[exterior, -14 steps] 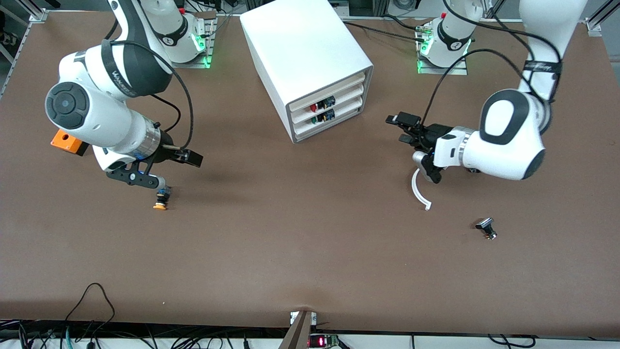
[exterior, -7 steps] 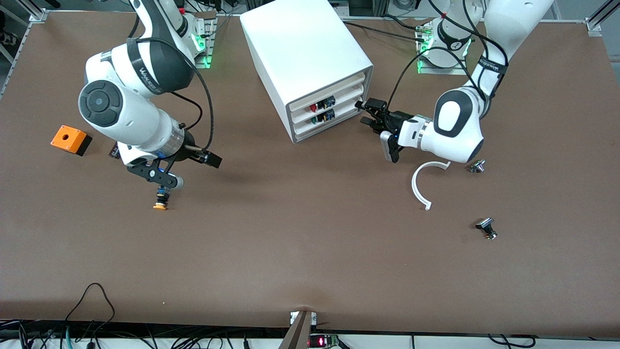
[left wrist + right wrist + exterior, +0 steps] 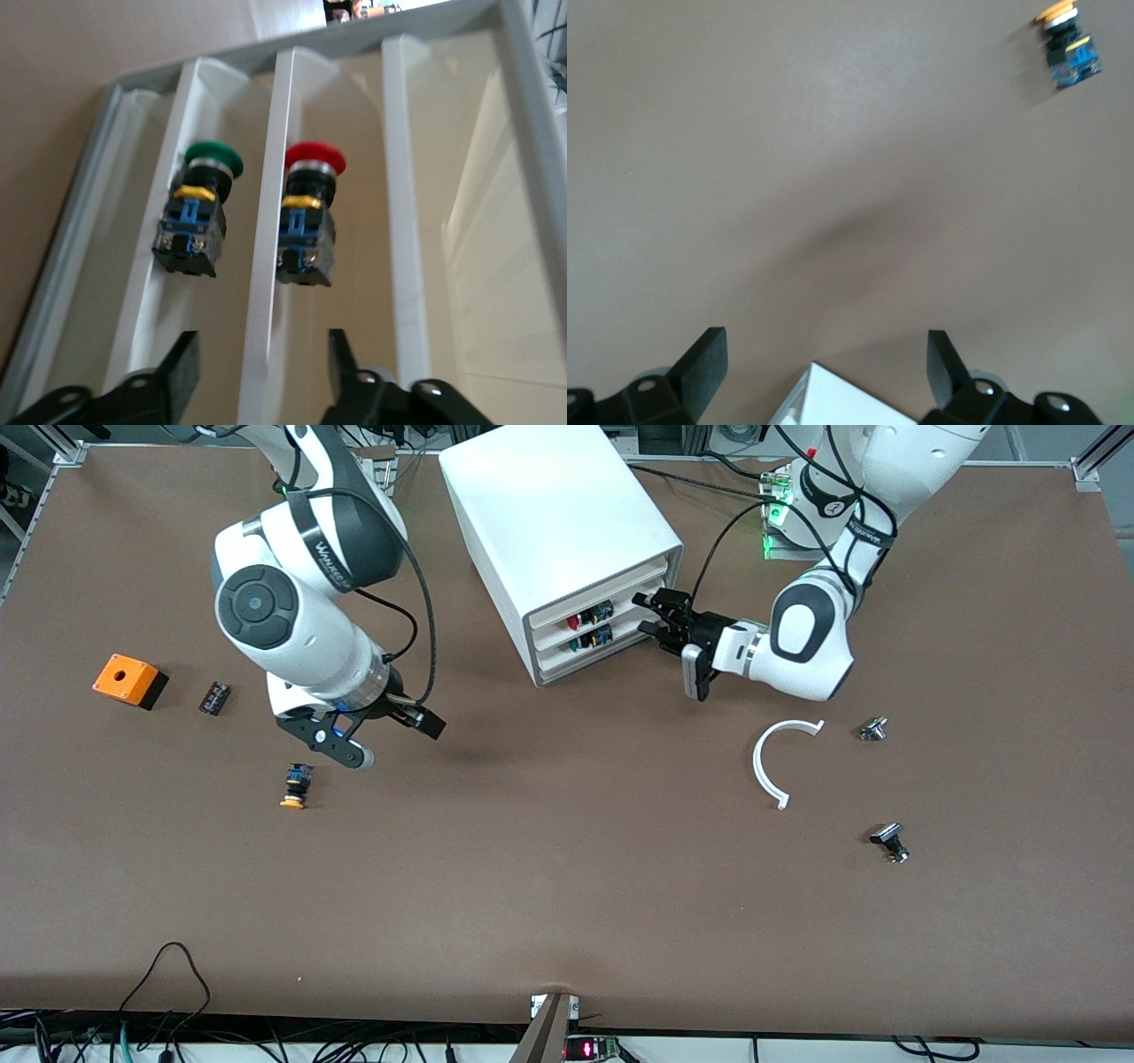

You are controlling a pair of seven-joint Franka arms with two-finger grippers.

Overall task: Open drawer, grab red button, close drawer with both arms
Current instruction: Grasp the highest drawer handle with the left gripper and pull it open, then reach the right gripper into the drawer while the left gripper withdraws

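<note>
My left gripper (image 3: pixel 651 613) hovers right at the front of the white cabinet (image 3: pixel 549 509), at the corner toward the left arm's end of the table, level with the drawer (image 3: pixel 620 611) in the middle of the three. In the left wrist view my fingers (image 3: pixel 182 367) are spread apart with nothing between them, one on either side of the white lip of that drawer's front edge, not closed on it. The button (image 3: pixel 307 217) lies on its side in the drawer: a round, glossy red cap, a silver ring under it, a black body with a yellow band, and a blue rear end. A green-capped button (image 3: pixel 197 212) of the same build lies in the lowest drawer just beside it. My right gripper (image 3: pixel 390 735) hangs over bare table near the cabinet's front, its fingers (image 3: pixel 704 359) also wide and empty, with an orange-capped button (image 3: pixel 294 785) lying on the table close by, toward the right arm's end.
</note>
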